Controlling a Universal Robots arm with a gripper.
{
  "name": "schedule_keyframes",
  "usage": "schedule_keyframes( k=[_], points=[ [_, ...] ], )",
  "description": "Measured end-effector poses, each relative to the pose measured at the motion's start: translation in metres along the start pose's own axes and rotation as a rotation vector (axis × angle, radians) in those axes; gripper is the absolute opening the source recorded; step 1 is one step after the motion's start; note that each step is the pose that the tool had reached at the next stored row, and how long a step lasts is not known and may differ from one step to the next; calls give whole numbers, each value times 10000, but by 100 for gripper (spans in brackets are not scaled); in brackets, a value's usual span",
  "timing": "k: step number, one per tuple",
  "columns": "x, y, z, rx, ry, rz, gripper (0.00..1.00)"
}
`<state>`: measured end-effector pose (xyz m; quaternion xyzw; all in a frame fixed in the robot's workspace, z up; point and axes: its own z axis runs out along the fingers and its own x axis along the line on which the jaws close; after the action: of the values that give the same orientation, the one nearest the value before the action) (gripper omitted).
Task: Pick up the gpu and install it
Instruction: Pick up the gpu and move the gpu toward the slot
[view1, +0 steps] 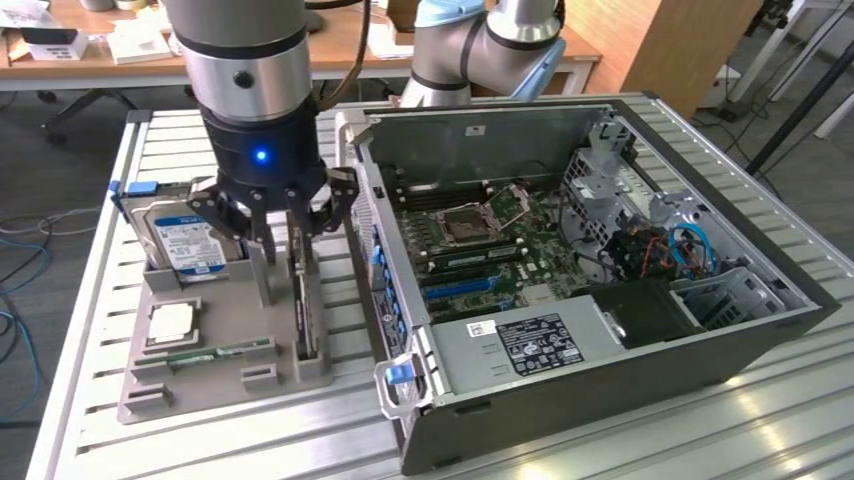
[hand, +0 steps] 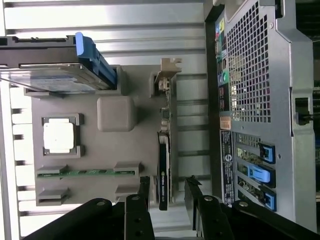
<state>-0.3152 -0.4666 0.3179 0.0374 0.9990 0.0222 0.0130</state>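
The claw (view1: 284, 245) hangs straight down over the grey parts holder (view1: 200, 390), and its jaws are part open with nothing gripped between them. Right below sits the gpu (view1: 306, 310), the thin black card standing on its long edge in a slot of that holder, on the side nearest the computer case (view1: 601, 400). That upright stance makes sense: it offers two flat faces for a pinch.

From the wrist view the line-up is clear. The claw (hand: 167, 194) has one finger on each side of the gpu (hand: 163, 175), with the card's edge running up the middle and its silver bracket at the far end. There is a gap on both sides, with no contact that I can make out.

The hard drive (view1: 187, 240), the processor chip (view1: 174, 322) and the green memory stick (view1: 214, 353) each rest in their own pockets, well clear of the fingers. The case lies open on the slatted surface (view1: 641, 440), with its motherboard (view1: 494, 250) facing up. The card is not lifted yet.
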Motion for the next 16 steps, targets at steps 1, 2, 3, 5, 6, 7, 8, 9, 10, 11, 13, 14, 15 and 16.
schedule_keyframes(
  k=[1,2,3,5,6,7,8,9,10,11,13,14,15,16],
  points=[
    [0,-1,18,0,0,0,41],
    [1,-2,35,0,1,0,41],
    [1,-2,50,0,0,0,41],
    [2,-4,81,0,0,0,41],
    [2,-4,98,0,0,0,41],
    [3,-5,114,-1,-1,0,41],
    [3,-6,130,0,0,0,41],
    [3,-7,143,0,-1,0,41],
    [4,-7,153,-1,-1,0,41],
    [4,-7,159,-1,-1,0,41],
    [4,-8,174,1,0,0,41],
    [4,-9,184,0,0,0,41],
    [5,-9,194,0,0,0,41],
    [5,-9,204,0,0,0,41]
  ],
)
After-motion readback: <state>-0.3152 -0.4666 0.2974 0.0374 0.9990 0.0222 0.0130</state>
